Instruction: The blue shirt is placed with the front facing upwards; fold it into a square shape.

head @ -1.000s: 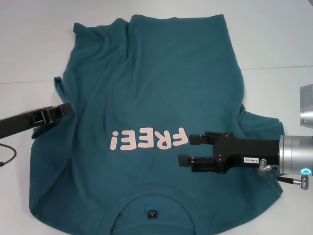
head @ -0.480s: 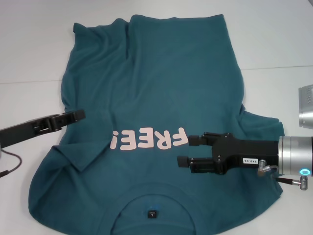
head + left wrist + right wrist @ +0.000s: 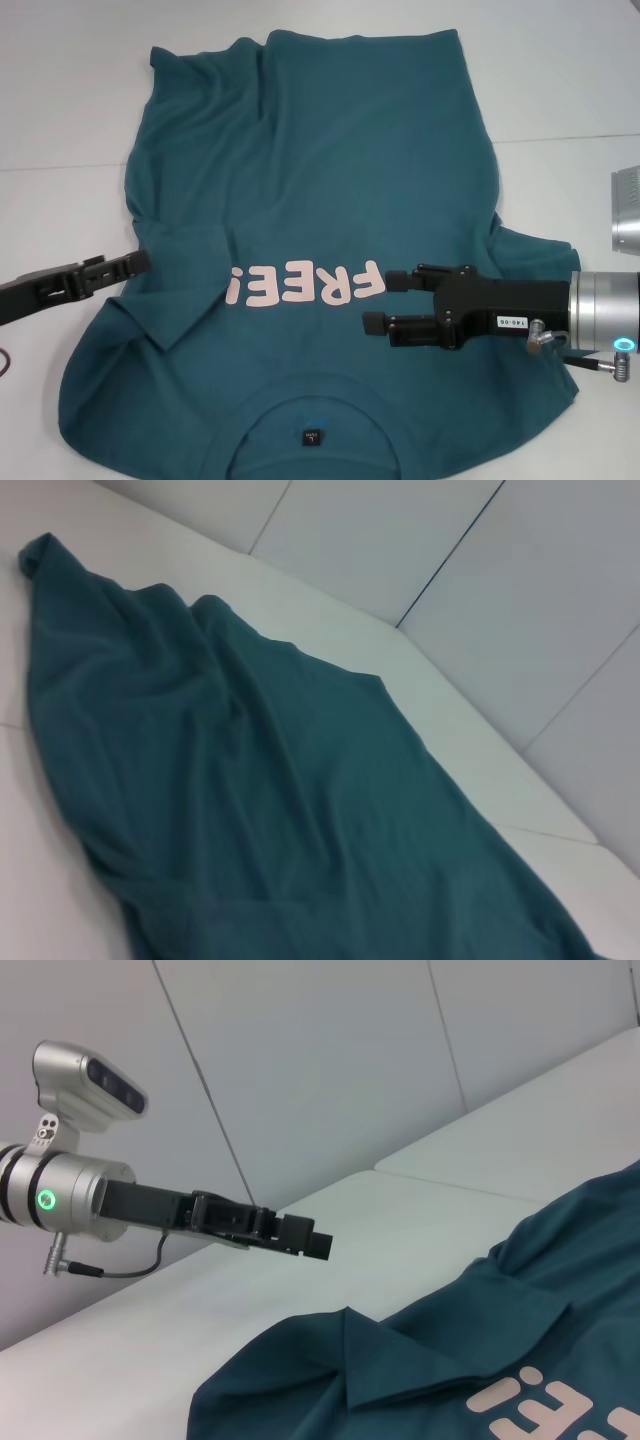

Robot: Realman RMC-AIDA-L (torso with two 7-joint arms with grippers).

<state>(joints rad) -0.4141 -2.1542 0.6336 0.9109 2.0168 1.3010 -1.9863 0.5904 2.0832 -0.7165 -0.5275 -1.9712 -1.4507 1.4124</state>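
The blue shirt (image 3: 320, 170) lies spread front-up on the white table (image 3: 60, 100), its pink "FREE!" print (image 3: 305, 287) and black neck label (image 3: 312, 436) on the side nearest me. Its left sleeve (image 3: 190, 285) is folded inward onto the body. My left gripper (image 3: 138, 262) sits at the shirt's left edge, just clear of that sleeve and open; the right wrist view shows it (image 3: 310, 1242) above the table beside the fold (image 3: 420, 1360). My right gripper (image 3: 380, 302) hovers open over the chest at the print's right end, holding nothing. In the left wrist view wrinkled shirt (image 3: 250, 800) appears with white table and wall panels around it.
A silver cylindrical part (image 3: 628, 210) stands at the right edge of the head view. A thin dark cable (image 3: 5, 360) lies at the left edge. Bare white table surrounds the shirt on the left, far and right sides.
My left gripper carried the left sleeve inward over the shirt, let it go, then drew back to the left. The sleeve stays folded. The right gripper barely moved.
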